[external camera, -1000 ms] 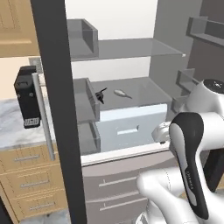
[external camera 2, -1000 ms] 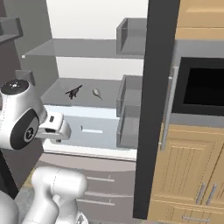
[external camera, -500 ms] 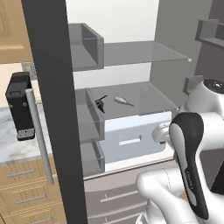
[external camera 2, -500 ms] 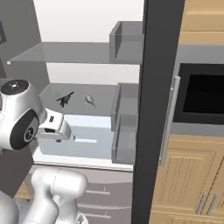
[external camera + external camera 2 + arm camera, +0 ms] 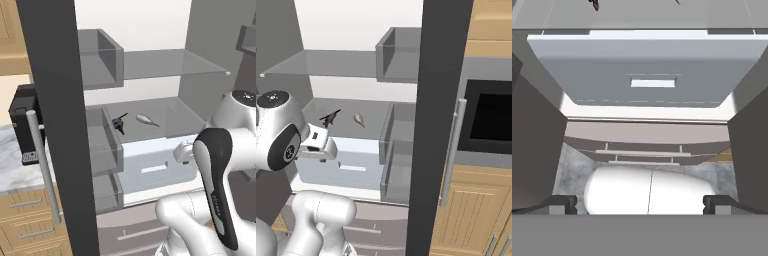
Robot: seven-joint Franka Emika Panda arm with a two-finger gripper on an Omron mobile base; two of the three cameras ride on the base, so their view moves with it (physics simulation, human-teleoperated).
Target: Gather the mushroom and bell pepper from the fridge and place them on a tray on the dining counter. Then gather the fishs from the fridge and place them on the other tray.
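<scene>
We see our white arm bent at the elbow, forearm reaching forward at mid height. Our gripper (image 5: 640, 202) points forward and slightly down, its jaws spread wide apart, with nothing between the fingertips (image 5: 562, 202).

Flat, even rendered light with no visible lamp. The fridge (image 5: 150, 75) interior back wall glows near white, almost washed out, while its open door edges read as dark slabs. Shadows are soft and faint under the glass shelf (image 5: 331, 64). Edges look slightly soft and low in detail; no glare, no lens bending.
</scene>
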